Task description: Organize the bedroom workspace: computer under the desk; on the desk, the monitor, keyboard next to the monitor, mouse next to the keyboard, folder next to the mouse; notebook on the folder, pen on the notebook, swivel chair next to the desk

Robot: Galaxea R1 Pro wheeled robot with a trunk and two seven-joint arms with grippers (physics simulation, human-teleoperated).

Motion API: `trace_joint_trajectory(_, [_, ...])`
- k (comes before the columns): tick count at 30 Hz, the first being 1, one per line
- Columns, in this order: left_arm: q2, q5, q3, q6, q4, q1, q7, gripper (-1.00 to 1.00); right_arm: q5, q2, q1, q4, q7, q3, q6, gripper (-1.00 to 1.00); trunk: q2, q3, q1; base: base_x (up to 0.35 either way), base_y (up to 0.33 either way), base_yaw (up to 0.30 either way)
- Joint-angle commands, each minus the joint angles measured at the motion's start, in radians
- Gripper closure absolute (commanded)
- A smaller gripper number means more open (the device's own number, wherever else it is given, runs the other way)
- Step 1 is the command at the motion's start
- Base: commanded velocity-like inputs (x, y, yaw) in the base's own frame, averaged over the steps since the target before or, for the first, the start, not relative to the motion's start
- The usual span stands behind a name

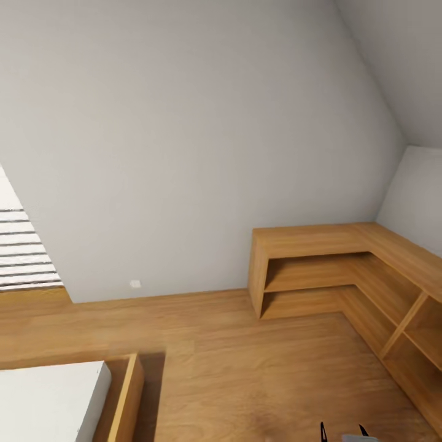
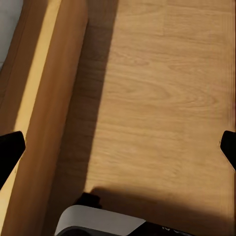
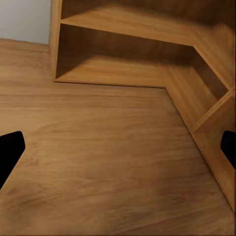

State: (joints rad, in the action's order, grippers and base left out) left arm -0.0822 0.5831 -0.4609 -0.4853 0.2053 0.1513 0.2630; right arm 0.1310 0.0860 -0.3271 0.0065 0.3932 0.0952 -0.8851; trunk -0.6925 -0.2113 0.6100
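The robot is in transit across a bedroom with a wooden floor (image 1: 245,368), and none of the workspace items (desk, computer, monitor, keyboard, mouse, folder, notebook, pen, swivel chair) appears in front of it, so where they stand cannot be told from here. In the head view an L-shaped light wooden corner shelving unit (image 1: 344,270) sits at about 3 o'clock against the grey wall (image 1: 184,153), its shelves bare, and the corner of a bed (image 1: 55,399) with a wooden frame lies at about 8 o'clock, with a slatted window blind (image 1: 21,252) at 9 o'clock. The left gripper (image 2: 118,147) hangs over the floor just beside the bed frame with its dark fingertips spread wide and nothing between them; the right gripper (image 3: 118,147) is likewise spread and empty, pointed at the floor before the shelving. The likely trouble: the base could clip the bed frame on its left or the shelving at its right while turning, and the wooden shelving could be mistaken for the desk, costing a wasted approach.
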Motion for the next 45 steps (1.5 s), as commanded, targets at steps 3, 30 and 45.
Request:
trace_joint_trajectory(3, [0.0,0.003,-0.01,-0.002,0.0,0.001,0.009,-1.0,0.006,-0.001,-0.001,0.001,0.01,0.009,0.0,-1.0,-0.001,-0.001,0.001,0.332,0.0,-0.298])
trace_joint_trajectory(30, [0.0,0.002,-0.007,-0.007,-0.001,0.001,0.002,-1.0,0.006,-0.002,-0.001,0.003,0.003,0.012,0.006,-1.0,-0.001,-0.001,0.001,0.309,-0.039,-0.28])
trace_joint_trajectory(45, [0.017,0.004,-0.002,-0.008,0.0,0.001,0.006,-1.0,0.01,-0.002,-0.001,0.003,0.003,0.015,0.0,-1.0,-0.001,-0.001,0.001,0.153,-0.004,-0.272])
